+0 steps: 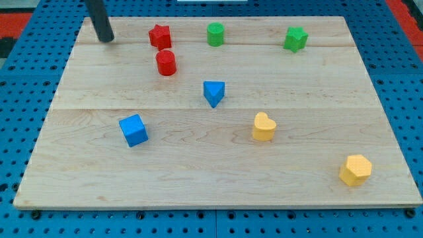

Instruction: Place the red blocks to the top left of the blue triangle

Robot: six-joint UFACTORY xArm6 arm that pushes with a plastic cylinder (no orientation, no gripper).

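A red star block lies near the view's top, left of centre. A red cylinder stands just below it, close but apart. The blue triangle lies near the board's middle, below and to the right of both red blocks. My tip rests on the board at the view's top left, well left of the red star and touching no block.
A green cylinder and a green star sit along the top. A blue cube lies at lower left. A yellow heart and a yellow hexagon lie at lower right. The wooden board rests on blue pegboard.
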